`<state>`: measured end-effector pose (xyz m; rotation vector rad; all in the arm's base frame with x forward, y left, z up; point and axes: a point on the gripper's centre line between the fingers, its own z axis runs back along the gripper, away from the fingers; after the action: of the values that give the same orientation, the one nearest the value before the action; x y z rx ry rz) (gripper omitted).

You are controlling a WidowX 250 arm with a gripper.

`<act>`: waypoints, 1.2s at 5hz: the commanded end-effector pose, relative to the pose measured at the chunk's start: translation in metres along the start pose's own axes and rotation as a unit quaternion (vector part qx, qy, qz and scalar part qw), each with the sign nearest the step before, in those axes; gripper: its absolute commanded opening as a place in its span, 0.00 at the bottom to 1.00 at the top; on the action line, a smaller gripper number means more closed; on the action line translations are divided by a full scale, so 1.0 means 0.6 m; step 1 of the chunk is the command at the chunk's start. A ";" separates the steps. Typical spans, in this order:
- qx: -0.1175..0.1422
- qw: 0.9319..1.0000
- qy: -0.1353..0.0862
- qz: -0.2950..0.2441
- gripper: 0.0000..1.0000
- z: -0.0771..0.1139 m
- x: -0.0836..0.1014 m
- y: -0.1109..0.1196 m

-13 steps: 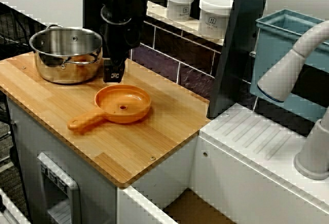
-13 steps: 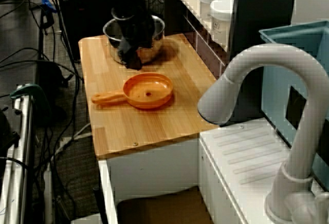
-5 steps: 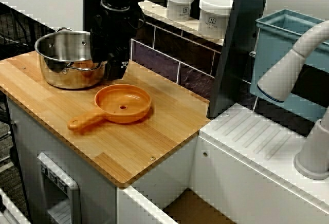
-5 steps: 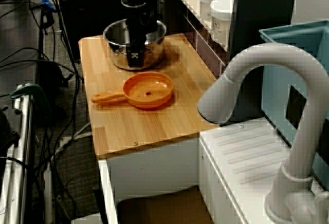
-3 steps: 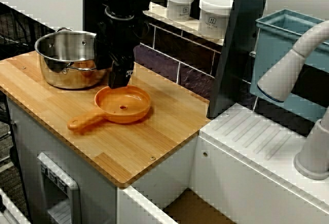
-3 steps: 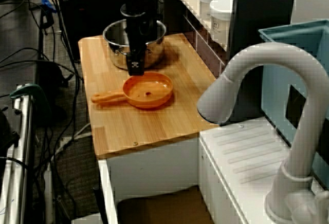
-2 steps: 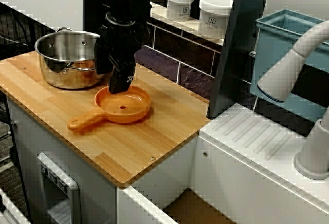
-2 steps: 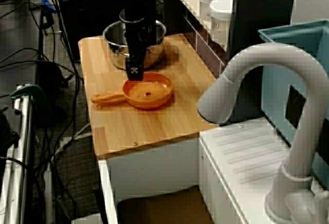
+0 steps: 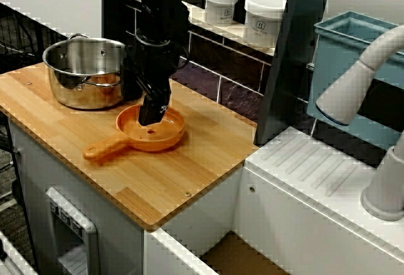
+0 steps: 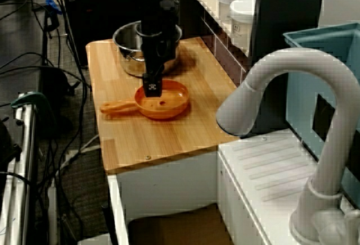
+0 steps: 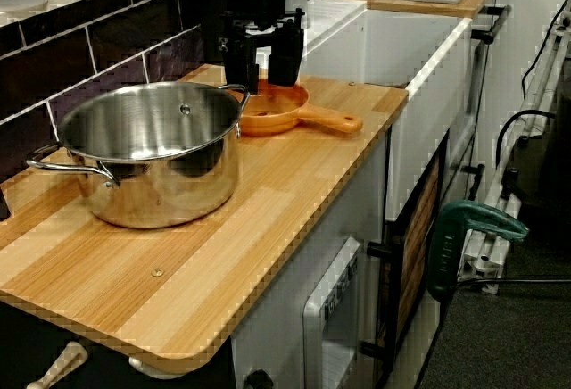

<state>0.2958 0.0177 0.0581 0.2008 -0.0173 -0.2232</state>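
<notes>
We've got the fingers (image 11: 284, 57) spread apart, low over the orange pan (image 9: 165, 132) at its twelve-o'clock rim; handle points to eight o'clock.

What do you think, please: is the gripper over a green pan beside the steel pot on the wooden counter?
The pan is orange, not green, as the front view shows; the gripper is over it, beside the pot on the counter.

Gripper (image 11: 261, 75), fingers spread, stands low over the rear rim of the orange pan (image 11: 282, 109), contact not determinable; pan handle points right; steel pot (image 11: 152, 157) sits just beside the pan, nearer the camera, on the wooden counter (image 11: 294, 184).
</notes>
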 end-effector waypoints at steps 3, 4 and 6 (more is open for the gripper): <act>0.006 1.000 0.002 -0.005 1.00 -0.007 -0.002 0.025; -0.001 1.000 0.002 -0.004 1.00 0.006 -0.004 0.039; -0.002 1.000 0.006 0.009 1.00 0.005 -0.006 0.087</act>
<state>0.3027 0.0621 0.0636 0.1848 0.0258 -0.2077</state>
